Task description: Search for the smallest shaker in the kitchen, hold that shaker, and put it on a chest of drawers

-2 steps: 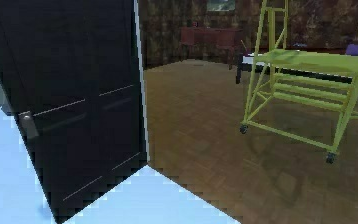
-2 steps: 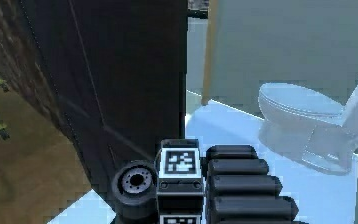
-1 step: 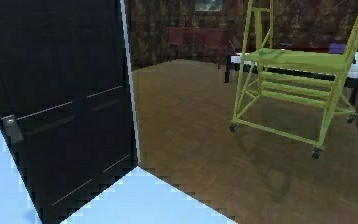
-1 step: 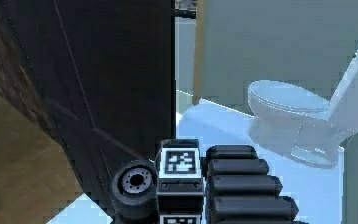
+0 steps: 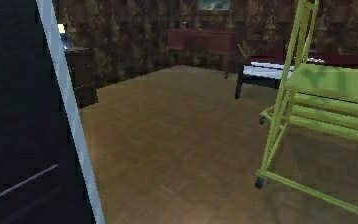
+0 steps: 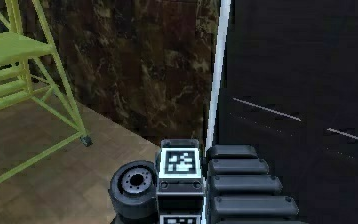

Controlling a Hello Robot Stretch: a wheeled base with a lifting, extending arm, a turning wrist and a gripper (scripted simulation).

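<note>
At the arm side view's bottom edge rises the arm (image 6: 237, 185), a dark ribbed bar with a white marked square (image 6: 182, 163) at its end. Left of the square sits the gripper's (image 6: 137, 190) dark round body. Its far end is not clear, so I cannot tell whether it holds anything. A dark low cabinet with drawer fronts (image 5: 82, 75) stands against the patterned wall at the forward view's left, with a small pale thing (image 5: 62, 30) on top.
A dark door with a pale edge (image 5: 27, 120) stands close at the forward view's left, and a dark door (image 6: 297, 90) rises beside the arm. A yellow-green wheeled step ladder (image 5: 317, 100) (image 6: 27, 80) stands near. Farther back are a dark red table (image 5: 202, 40) and a bed (image 5: 277, 70). Wooden floor (image 5: 167, 140) lies between.
</note>
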